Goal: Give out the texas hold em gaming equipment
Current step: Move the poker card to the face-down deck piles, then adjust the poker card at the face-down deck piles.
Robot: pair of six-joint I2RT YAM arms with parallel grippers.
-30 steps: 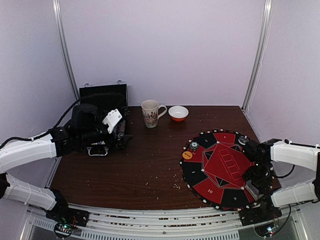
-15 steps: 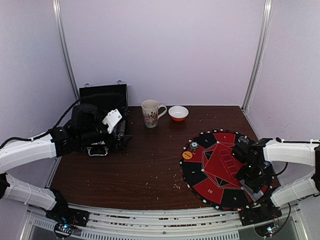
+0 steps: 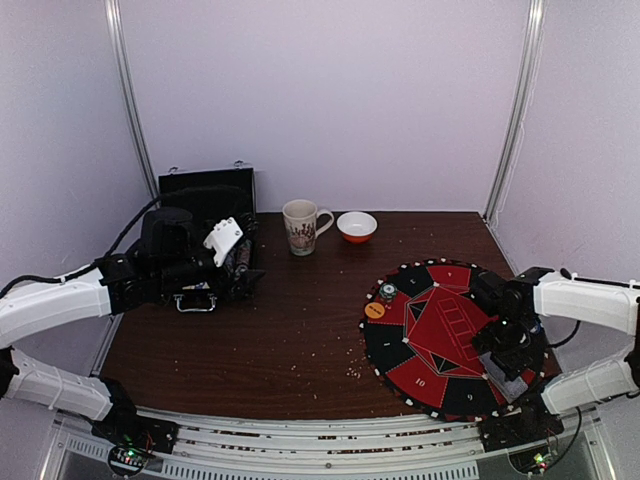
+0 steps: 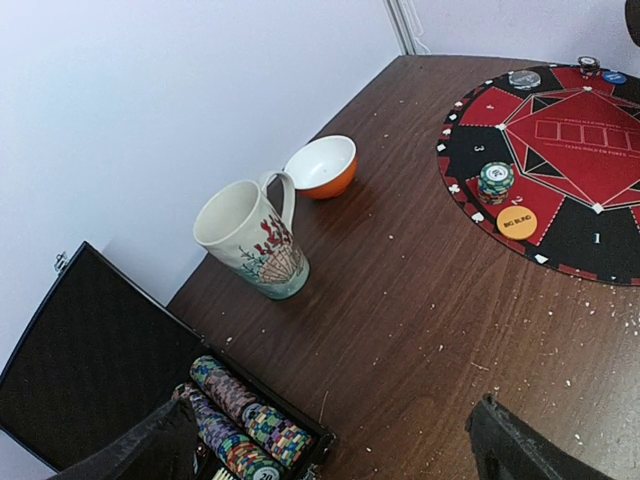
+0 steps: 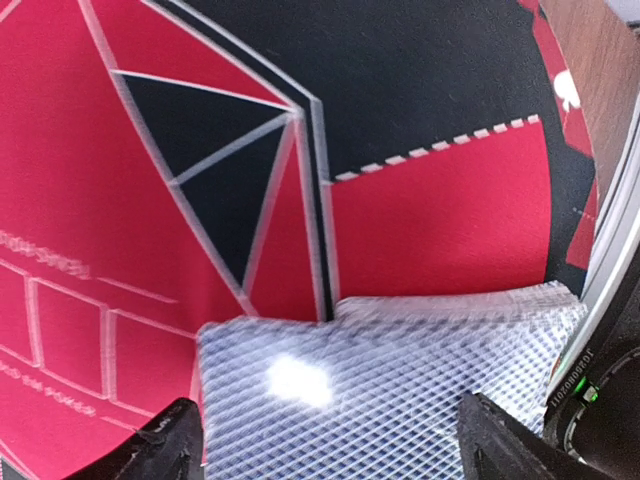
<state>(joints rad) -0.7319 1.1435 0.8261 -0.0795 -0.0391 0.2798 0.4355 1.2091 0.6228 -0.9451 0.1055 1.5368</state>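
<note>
At the left edge of the dark wooden tabletop (image 4: pixel 420 320), the left hand (image 4: pixel 330 440) hangs released, jaws spread wide, above an open black hard-shell case (image 4: pixel 80 350) holding rolls of multicoloured poker chips (image 4: pixel 245 430). Centre, a cream patterned ceramic mug (image 4: pixel 250 240) and a small orange-and-white bowl (image 4: pixel 322 166) stand near the back wall, outside the play. Right of them lies a round red-and-black felt poker mat (image 4: pixel 560 150), already carrying a short stack of green-and-white chips (image 4: pixel 494 181) with a flat orange disc (image 4: pixel 517 222) marked BIG BLIND just beside it. On the mat's near right, the right hand (image 5: pixel 335 440) hovers low, jaws wide apart astride a deck of grey lattice-backed playing cards (image 5: pixel 400 360). It appears released, though contact with the cards cannot be confirmed. The risk, on this evidence: a pinch landing off-centre could fan the deck across the felt or lift only the upper cards, while a careless descent on the left could scatter the chip rolls.
</note>
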